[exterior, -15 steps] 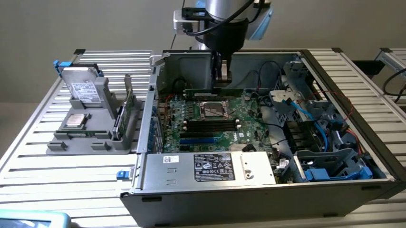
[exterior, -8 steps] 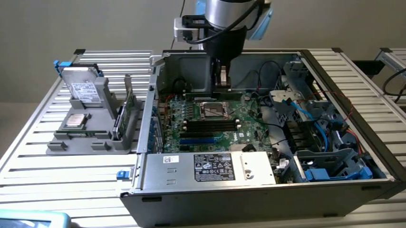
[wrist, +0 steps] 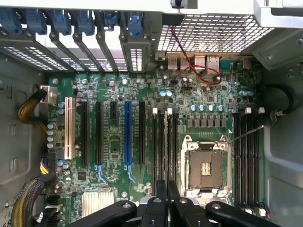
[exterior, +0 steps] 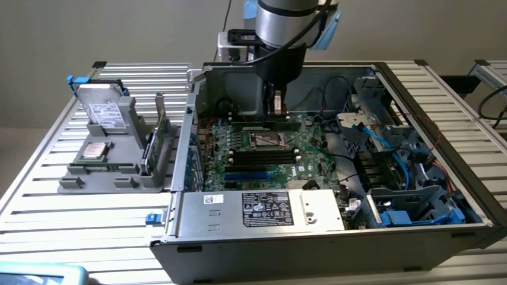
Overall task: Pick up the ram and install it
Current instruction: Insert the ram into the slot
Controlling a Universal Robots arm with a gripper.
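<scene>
**Claw holds ram over the board**

The arm [exterior: 281,29] reaches down into the open case [exterior: 317,237], which sits on the slatted tabletop [exterior: 47,214]. The claw [exterior: 275,113] hangs above the motherboard [exterior: 237,142], clear of it, just beyond the CPU socket [exterior: 264,139] as the exterior view looks in.

Its fingers are drawn close together and pinch a thin, narrow strip, the ram [exterior: 278,102], which stands on edge between them. From this angle the ram's face is hard to read.

In the wrist view the claw [wrist: 166,191] shows as two dark fingers [wrist: 160,196] with only a sliver between them. They line up with the bank of black slots [wrist: 164,142] just beside the socket [wrist: 204,168]. A second bank of slots [wrist: 248,151] lies on the socket's other side. None of these slots can be seen to hold a stick.

On the exterior view's left, well apart from the claw, a grey holder [exterior: 79,178] rests on the tabletop. It carries a drive [exterior: 103,110], a chip [exterior: 95,150] and a green card [exterior: 162,133] standing upright by the case wall.
</scene>
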